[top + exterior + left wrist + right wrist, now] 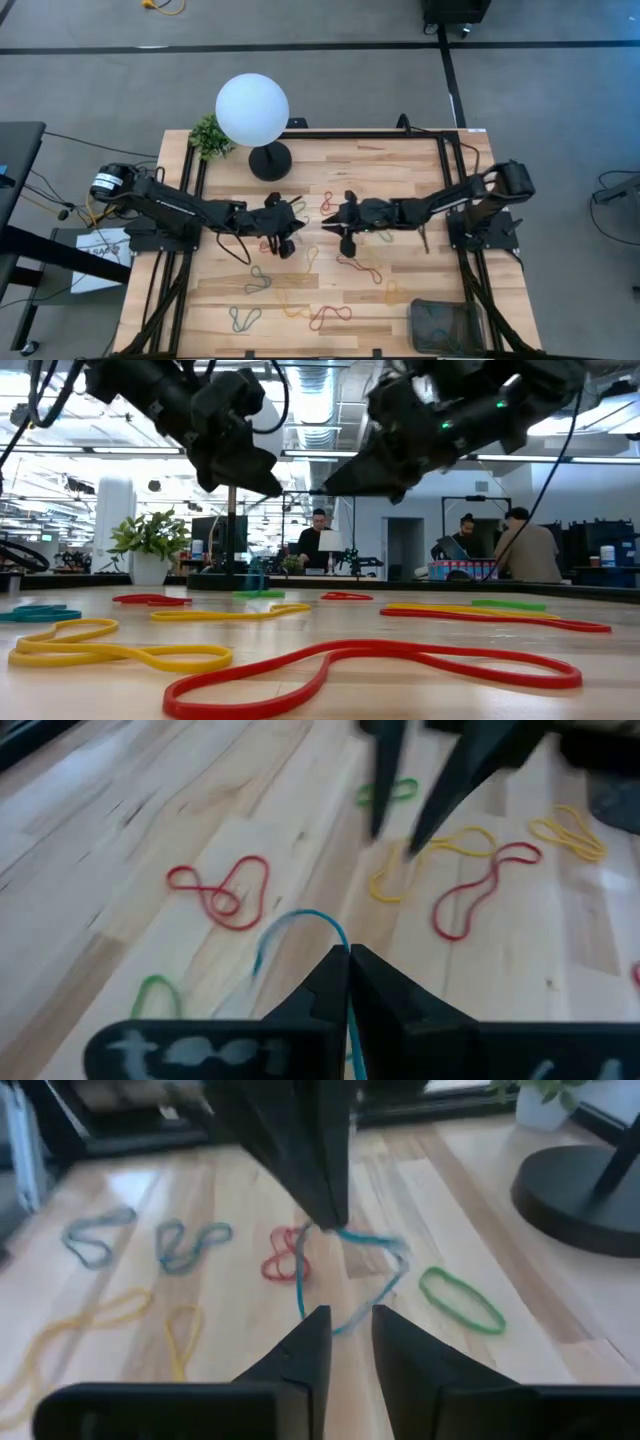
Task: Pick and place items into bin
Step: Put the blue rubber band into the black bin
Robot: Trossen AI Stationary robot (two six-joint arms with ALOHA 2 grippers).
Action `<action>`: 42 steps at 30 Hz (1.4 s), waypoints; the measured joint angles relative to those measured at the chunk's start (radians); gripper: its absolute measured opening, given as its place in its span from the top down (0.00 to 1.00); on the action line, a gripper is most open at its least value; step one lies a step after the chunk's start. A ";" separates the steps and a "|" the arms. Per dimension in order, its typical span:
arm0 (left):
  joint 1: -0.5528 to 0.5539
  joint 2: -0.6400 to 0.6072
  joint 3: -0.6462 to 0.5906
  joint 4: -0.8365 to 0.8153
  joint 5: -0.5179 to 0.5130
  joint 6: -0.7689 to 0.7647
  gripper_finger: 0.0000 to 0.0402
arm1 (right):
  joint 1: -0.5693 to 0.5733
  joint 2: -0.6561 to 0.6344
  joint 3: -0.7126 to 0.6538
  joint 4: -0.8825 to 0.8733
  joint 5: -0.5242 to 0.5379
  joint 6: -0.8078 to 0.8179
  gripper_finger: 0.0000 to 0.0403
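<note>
My left gripper (348,958) is shut on a thin grey-blue rubber band (298,920) above the middle of the table (290,228). In the right wrist view the same band (352,1275) hangs as a loop from the left fingers (318,1190). My right gripper (348,1342) is open and touches nothing. It faces the left one from close by (338,226), and its fingers (440,790) show in the left wrist view. Red (225,890), yellow (455,845) and green (462,1300) bands lie flat on the wood. The dark mesh bin (445,325) sits at the near right corner. My left gripper pinches the grey-blue band between its two shut fingertips, at one spot on the loop (335,1232). The fingers slant down from the table's left. The band hangs slack below them. Whether its lower end touches the table, I cannot tell.
A white globe lamp (253,110) on a black base (270,160) and a small plant (210,135) stand at the far edge. Several more bands lie toward the near edge (290,300). People stand in the room beyond the table (520,545).
</note>
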 joint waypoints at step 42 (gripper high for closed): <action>-0.045 -0.001 0.003 0.063 0.060 0.025 1.00 | 0.050 0.123 0.139 0.001 0.079 -0.214 0.70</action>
